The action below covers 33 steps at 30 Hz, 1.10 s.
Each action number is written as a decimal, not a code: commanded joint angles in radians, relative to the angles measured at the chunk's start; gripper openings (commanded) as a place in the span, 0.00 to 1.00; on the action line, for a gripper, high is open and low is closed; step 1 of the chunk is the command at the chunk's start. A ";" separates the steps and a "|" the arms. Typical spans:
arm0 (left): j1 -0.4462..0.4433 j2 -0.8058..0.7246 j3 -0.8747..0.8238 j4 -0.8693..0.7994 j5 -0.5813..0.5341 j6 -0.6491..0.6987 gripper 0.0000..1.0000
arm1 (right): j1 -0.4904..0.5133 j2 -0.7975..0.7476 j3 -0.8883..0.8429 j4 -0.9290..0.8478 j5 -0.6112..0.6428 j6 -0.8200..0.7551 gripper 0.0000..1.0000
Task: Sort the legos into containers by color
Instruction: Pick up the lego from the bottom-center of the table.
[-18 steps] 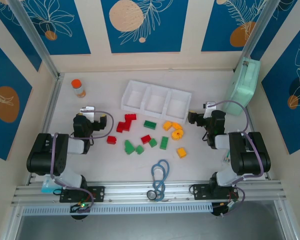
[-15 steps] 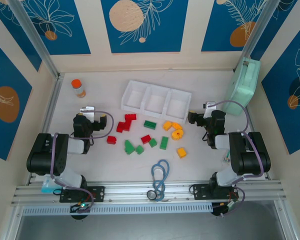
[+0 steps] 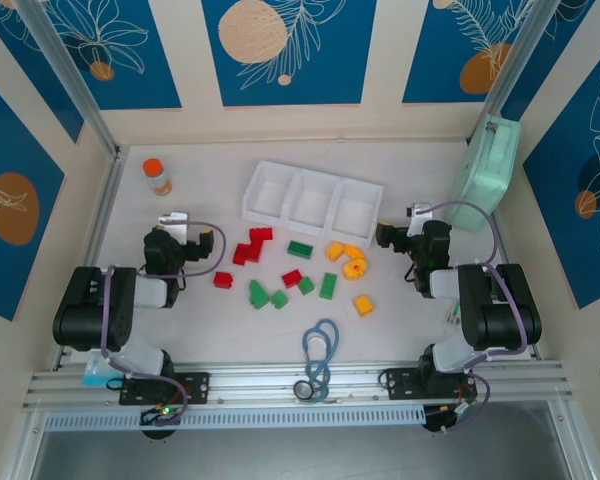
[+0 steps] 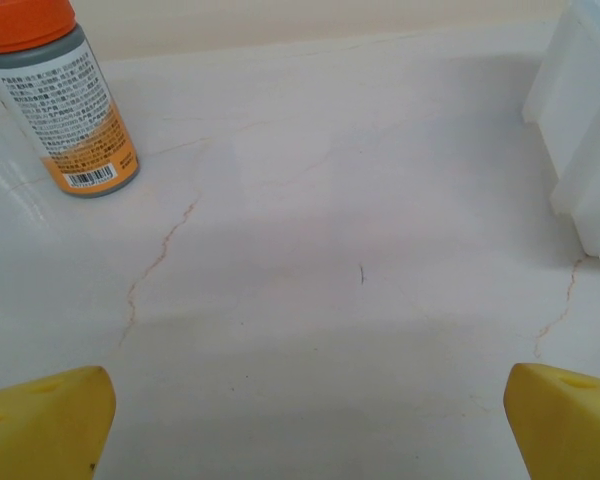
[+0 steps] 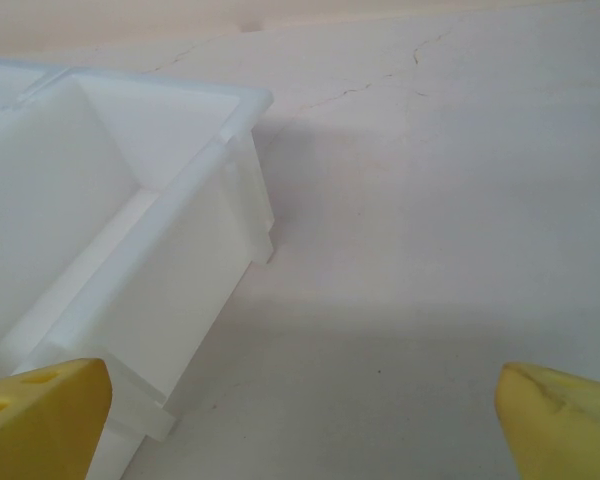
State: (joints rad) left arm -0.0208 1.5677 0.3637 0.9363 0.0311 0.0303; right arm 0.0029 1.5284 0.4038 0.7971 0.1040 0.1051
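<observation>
Several legos lie loose in the middle of the table: red ones (image 3: 252,243) on the left, green ones (image 3: 299,249) in the centre, orange-yellow ones (image 3: 354,266) on the right. Behind them stands the white tray (image 3: 313,183) with its three compartments in a row, all looking empty. My left gripper (image 3: 178,226) rests left of the red legos. It is open, with yellow fingertips (image 4: 42,425) wide apart over bare table. My right gripper (image 3: 412,224) sits just right of the tray, also open. The tray's right compartment (image 5: 130,250) is close on its left.
An orange-capped bottle (image 3: 157,176) (image 4: 60,100) stands at the back left, ahead of the left gripper. A pale mint-green case (image 3: 487,172) leans on the right wall. A blue stethoscope (image 3: 320,355) lies near the front edge. Walls enclose the table on three sides.
</observation>
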 commanded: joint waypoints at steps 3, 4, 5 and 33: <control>0.007 -0.001 -0.005 0.038 0.038 -0.010 1.00 | -0.004 -0.007 0.010 0.015 -0.001 0.006 0.99; 0.005 0.000 -0.003 0.037 0.036 -0.007 0.99 | -0.003 -0.007 0.010 0.015 0.002 0.005 0.99; 0.004 0.000 -0.002 0.032 0.036 -0.006 0.99 | -0.002 -0.007 0.012 0.013 0.006 0.003 0.99; -0.360 -0.841 0.407 -1.689 0.201 -0.512 0.99 | 0.307 -0.456 0.521 -1.893 -0.159 0.593 0.99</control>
State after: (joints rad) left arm -0.3603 0.7410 0.7139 -0.5026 0.1780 -0.4923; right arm 0.2504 1.0126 0.8875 -0.8726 -0.0422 0.7853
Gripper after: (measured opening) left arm 0.994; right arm 0.990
